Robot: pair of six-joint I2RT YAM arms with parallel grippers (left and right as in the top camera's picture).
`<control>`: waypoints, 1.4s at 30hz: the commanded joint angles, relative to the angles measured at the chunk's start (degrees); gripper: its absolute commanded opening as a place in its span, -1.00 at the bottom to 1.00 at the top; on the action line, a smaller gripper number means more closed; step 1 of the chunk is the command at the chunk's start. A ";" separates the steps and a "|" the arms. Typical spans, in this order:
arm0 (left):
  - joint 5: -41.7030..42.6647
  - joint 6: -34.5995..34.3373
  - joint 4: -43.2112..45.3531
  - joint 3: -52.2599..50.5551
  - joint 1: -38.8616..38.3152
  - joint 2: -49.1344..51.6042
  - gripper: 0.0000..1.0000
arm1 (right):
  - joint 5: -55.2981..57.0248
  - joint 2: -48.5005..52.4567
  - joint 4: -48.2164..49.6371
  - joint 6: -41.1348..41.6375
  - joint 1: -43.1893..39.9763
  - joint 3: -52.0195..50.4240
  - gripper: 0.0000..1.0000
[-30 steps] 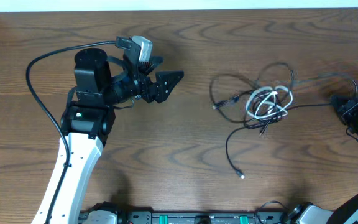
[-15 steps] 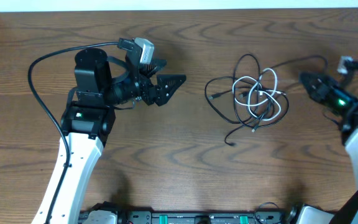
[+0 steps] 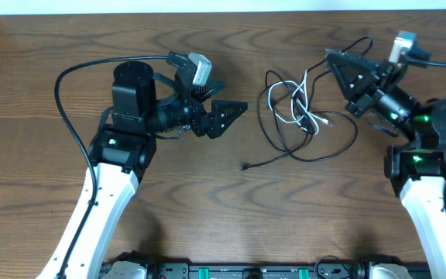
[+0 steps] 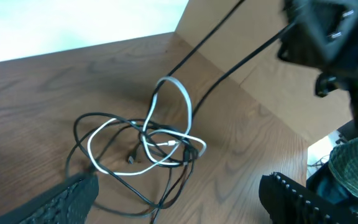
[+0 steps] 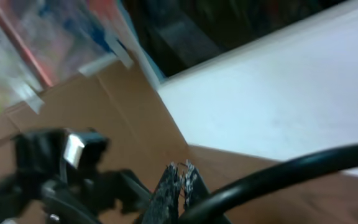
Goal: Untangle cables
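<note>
One brown wooden table (image 3: 207, 209) is filling the overhead view, and two white-and-black arms are reaching over it from the near edge. The left arm (image 3: 99, 198) is bending in toward the middle, and the right arm (image 3: 424, 198) is angling in toward the far middle. Two grippers are facing each other across the work. The left gripper (image 3: 235, 93) is hanging with its two fingers spread wide and nothing between them. In its wrist view one finger (image 4: 67, 196) is showing at the lower left and the other at the lower right, both well apart from the tangle ahead. The right gripper (image 3: 333, 56) is keeping its two fingers (image 5: 178, 180) pressed together on a black cable (image 3: 362, 43) that is arching over it and dropping into the knot, though its wrist view is badly blurred. The cables (image 3: 296, 108) are lying in one loose tangle between the grippers, nearer the right one, on the far half of the table. One white cable (image 3: 295, 99) is looping through it. The black strands are crossing too much to be counted. Two loose ends are showing: one black tail (image 3: 244, 166) is trailing toward the near side, and one small pale plug (image 3: 330, 122) is resting just right of the knot.
</note>
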 commanded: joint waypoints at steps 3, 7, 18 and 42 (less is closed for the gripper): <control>0.87 0.35 0.31 0.26 -2.23 0.46 0.74 | 1.16 -4.02 5.77 7.87 0.35 2.58 -0.98; 0.61 1.38 0.33 0.26 -4.48 1.09 0.74 | 1.14 -5.03 11.80 11.45 0.35 4.07 -0.98; 0.44 2.47 4.24 0.26 -11.85 7.50 0.74 | -0.26 -5.07 11.50 13.07 0.35 4.52 -0.98; -28.20 -3.74 4.48 0.26 -26.27 9.16 0.72 | -1.42 -5.03 2.36 8.41 4.59 4.52 -0.98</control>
